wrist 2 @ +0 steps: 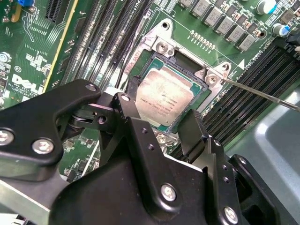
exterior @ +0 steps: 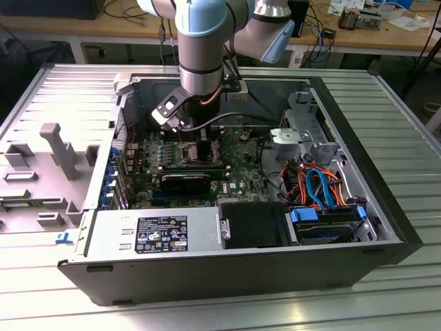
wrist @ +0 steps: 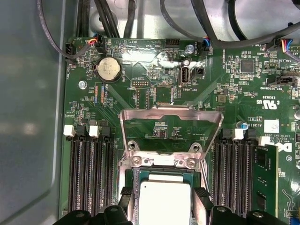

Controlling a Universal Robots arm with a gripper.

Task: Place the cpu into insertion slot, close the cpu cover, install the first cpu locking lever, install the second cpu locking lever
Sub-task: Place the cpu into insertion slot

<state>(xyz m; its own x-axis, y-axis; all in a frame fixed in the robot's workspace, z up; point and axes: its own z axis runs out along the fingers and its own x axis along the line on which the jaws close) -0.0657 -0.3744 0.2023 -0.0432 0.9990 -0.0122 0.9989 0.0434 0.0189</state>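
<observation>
Workbenches [exterior: 69, 31] are seen behind a ribbed metal table [exterior: 400, 110], on which an opened computer case [exterior: 207, 276] is laid on its side, and an arm [exterior: 200, 48] is extended down into it. At the gripper [wrist 2: 161, 110], the jaws are part open around a chip [wrist 2: 164, 93]. Its silver top is flanked by the two black fingers [wrist 2: 129, 110], which are held clear of opposite edges, as far as can be judged from both wrist views. The chip lies low within the socket [wrist 2: 183, 58], about level with the dark walls; whether it is fully seated on the contacts cannot be told. Just beyond the socket, the cover [wrist: 140, 112] is seen swung back on its hinge, so that green board [wrist: 225, 93] is shown through its square window. One thin locking lever [wrist 2: 262, 95] is seen unlatched, angled away from a corner of the socket over the memory slots [wrist: 89, 178] that are ranged on either side. Further out, a coin battery [wrist: 108, 68] and dark cables [wrist: 108, 18] are found near the case wall. The first step is judged to be at its very end, since the chip is in the socket and let go. Nothing else is done: the cover is not yet lowered, and neither lever is judged to be latched, though the second lever is not clearly made out.
</observation>
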